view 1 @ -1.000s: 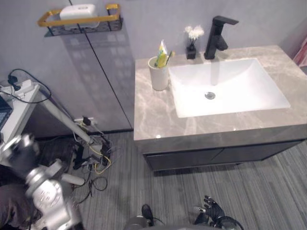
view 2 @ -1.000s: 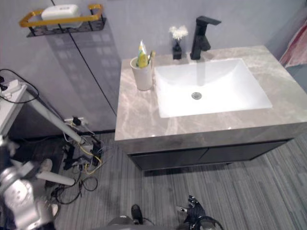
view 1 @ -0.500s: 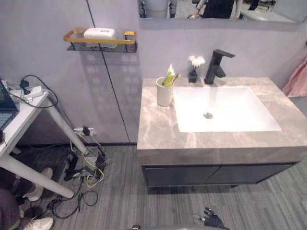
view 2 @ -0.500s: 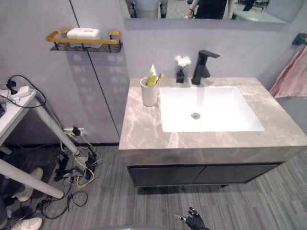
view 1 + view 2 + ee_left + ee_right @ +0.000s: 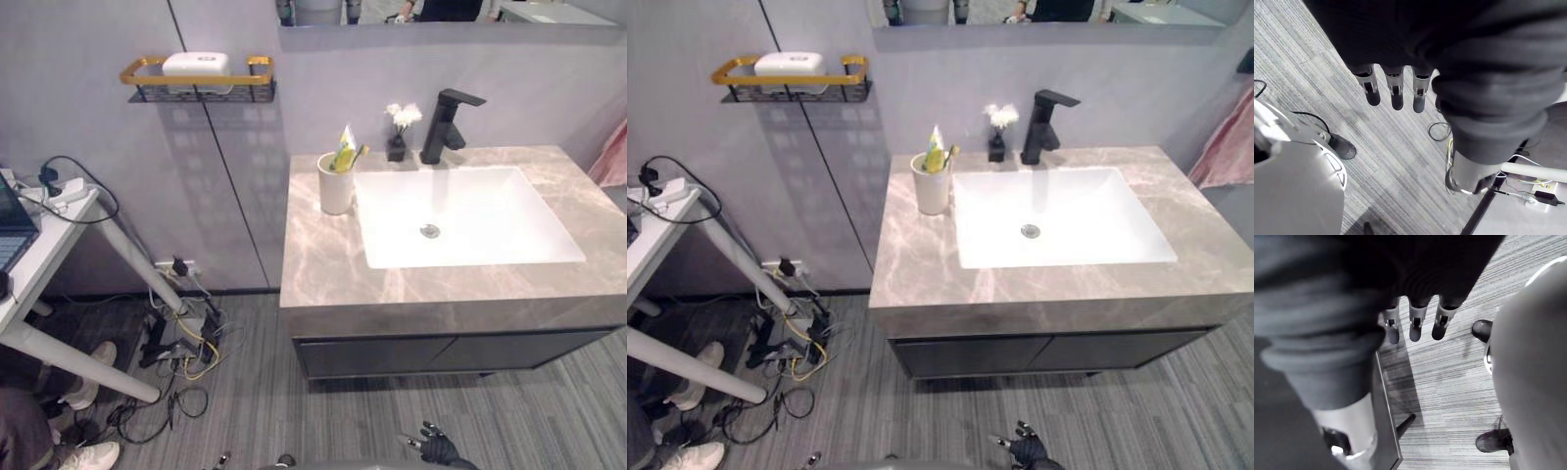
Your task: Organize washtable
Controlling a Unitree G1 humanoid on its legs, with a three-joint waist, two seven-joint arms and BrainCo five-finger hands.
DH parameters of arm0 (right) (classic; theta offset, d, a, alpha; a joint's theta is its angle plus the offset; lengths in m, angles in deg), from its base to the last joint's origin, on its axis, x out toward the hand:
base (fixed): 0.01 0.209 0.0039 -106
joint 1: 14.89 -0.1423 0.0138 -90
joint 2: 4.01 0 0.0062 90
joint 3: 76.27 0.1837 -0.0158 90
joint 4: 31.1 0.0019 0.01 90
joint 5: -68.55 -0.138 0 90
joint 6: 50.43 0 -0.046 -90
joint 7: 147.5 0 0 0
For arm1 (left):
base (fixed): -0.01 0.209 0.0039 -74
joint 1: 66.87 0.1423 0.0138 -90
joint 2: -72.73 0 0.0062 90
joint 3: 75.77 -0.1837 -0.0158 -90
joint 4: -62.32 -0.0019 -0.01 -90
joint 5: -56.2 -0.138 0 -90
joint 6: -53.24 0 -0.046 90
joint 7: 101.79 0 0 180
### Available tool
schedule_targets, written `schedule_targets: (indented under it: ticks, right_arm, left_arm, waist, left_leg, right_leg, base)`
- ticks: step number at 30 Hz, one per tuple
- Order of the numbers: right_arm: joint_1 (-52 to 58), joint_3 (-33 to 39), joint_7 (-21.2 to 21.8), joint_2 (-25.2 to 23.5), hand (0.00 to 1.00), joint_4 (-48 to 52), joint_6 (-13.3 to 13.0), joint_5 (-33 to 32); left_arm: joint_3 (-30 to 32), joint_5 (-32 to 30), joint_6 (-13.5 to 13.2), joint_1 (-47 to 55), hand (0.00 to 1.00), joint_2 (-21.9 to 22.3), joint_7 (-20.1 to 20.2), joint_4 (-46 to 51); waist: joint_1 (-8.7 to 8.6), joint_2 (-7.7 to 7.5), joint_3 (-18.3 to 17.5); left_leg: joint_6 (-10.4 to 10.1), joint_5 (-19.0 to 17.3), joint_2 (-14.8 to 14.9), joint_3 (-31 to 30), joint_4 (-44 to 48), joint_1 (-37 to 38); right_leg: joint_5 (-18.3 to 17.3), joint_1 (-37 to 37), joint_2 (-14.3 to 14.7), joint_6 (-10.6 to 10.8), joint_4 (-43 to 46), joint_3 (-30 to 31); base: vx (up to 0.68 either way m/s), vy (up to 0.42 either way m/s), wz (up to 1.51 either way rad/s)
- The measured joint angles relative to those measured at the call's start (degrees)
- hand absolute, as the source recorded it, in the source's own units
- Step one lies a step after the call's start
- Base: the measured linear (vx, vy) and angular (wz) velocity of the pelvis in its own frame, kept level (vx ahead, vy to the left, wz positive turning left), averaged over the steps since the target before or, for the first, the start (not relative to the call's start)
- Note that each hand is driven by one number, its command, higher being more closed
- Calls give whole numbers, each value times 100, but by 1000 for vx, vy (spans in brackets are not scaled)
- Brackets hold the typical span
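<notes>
The cup (image 5: 335,184) stands on the countertop (image 5: 323,264) left of the sink (image 5: 480,215), faucet (image 5: 443,127) behind.

— What stands at the left?
— A white side table (image 5: 61,213), a black cord (image 5: 48,176) on its top. Under it, tangled cables (image 5: 182,345) lie on the grey floor (image 5: 470,406), near a person's white shoe (image 5: 90,456).
</notes>
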Motion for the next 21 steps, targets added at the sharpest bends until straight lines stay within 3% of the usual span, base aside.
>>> schedule_targets:
  ticks: [8,9,12,15,18,21]
  right_arm:
    - [-93,-284,-49,11,0,29,-2,-1]
    - [-160,-364,-49,-6,0,28,-2,0]
    - [-466,-489,-45,-15,0,31,-4,4]
    - [-509,-481,-30,85,0,23,-5,-5]
    - [-393,-296,-1,150,0,23,1,-6]
    - [-201,117,-2,137,0,82,94,-69]
  left_arm:
    - [-113,2,-5,-45,0,-6,-62,119]
    - [-162,10,-20,-52,0,-19,-112,223]
    - [-194,20,-73,-80,0,-60,-113,435]
    - [-199,31,-100,-41,0,-52,-112,435]
    - [-230,16,-105,-228,0,-40,-114,439]
    - [-254,-39,-100,-471,0,-67,-116,408]
  waist:
    - [19,-49,116]
    - [26,-127,154]
    - [34,-162,306]
    - [48,-105,329]
    - [-31,-68,334]
    - [-266,-77,343]
  left_leg:
    - [-8,1,15,-62,23,-72]
    - [-22,-114,55,-42,291,-253]
    - [-62,-630,277,-140,1471,-843]
    - [-192,-1060,416,-399,2059,-923]
    - [-207,-1230,296,-458,1980,-826]
    - [-192,-1235,17,-452,1916,-757]
  right_leg:
    - [-42,-15,9,-54,4,-63]
    - [-54,-118,-9,-70,42,-7]
    - [-72,-477,-37,-91,248,347]
    - [-49,-706,-4,-55,440,862]
    - [-4,-899,-135,3,620,1135]
    - [24,-944,-444,47,775,1185]
  base:
    - [-7,-2,5]
    - [-49,-8,-19]
    - [-47,-27,-52]
    - [3,21,-86]
    - [-6,96,-46]
    - [-10,106,1]
